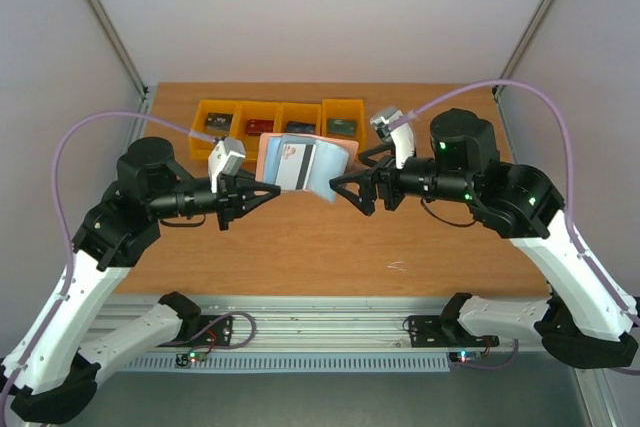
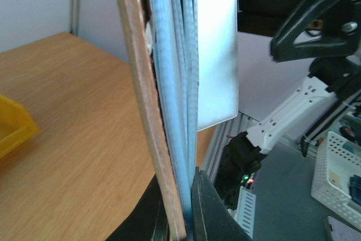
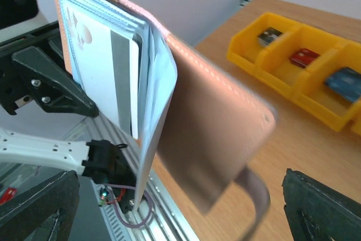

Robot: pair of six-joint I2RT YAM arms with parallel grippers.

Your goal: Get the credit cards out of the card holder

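Left fingers (image 2: 211, 213) pinch the holder (image 1: 330, 167) over the wooden table (image 1: 300, 247), right fingers (image 3: 321, 210) spread wide, white walls (image 1: 320, 7) all round.

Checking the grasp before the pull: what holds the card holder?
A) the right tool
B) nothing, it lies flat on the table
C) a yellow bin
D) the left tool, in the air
D: the left tool is shut on the holder at its edge; the right tool stands open beside it.

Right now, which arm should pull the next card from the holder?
Right, probably. The left gripper is shut on the card holder, holding it off the table; the right gripper is open, beside the holder's edge near the white card.
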